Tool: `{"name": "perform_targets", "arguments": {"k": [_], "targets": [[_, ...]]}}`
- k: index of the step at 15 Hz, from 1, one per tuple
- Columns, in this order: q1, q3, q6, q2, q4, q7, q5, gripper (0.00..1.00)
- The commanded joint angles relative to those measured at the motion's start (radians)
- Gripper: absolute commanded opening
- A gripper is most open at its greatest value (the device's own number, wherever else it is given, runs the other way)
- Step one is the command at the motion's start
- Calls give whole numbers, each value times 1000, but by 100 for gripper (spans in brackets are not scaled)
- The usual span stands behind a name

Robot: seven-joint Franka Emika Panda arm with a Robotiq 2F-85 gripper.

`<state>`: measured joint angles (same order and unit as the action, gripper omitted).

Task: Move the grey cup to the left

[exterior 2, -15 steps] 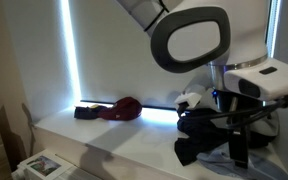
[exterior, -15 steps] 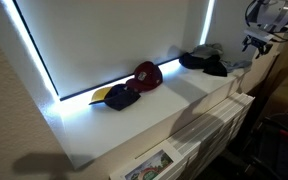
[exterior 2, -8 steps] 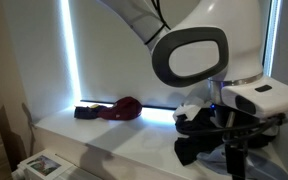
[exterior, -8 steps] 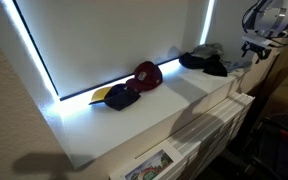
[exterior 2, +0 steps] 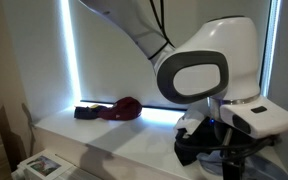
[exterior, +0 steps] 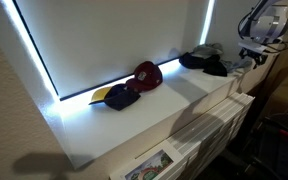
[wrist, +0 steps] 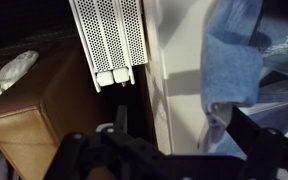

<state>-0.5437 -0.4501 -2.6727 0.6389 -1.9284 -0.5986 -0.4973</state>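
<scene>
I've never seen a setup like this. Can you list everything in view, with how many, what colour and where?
ledge: one, white, running under the window.
red cap: one, dark red, mid-ledge against the window.
dark cap: one, dark with a yellow brim, right beside the red cap.
black cap: one, black, at the ledge's far end near the robot.
grey cap: one, blue-grey fabric, on the ledge's end, seen in the wrist view.
perforated panel: one, white, beside the ledge in the wrist view.
brown object: one, brown, next to the panel; I cannot tell what it is.
robot arm: one, white, above the ledge's end.
end effector: one, dark, above the caps; open.
</scene>
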Motion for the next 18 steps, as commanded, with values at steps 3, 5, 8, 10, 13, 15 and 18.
{"name": "perform_targets", "arguments": {"k": [3,5,8,10,13,15,18], "targets": [[-3,2,-3,7,9,-17,13,100],[-5,4,-14,12,10,-17,10,100],[1,-2,-109,38,13,-78,-20,100],[-5,3,-84,20,10,-76,6,100],[-4,2,-116,37,10,-102,5,100],[-4,2,-117,38,10,-102,4,75],[-5,4,-113,37,10,-96,10,62]]}}
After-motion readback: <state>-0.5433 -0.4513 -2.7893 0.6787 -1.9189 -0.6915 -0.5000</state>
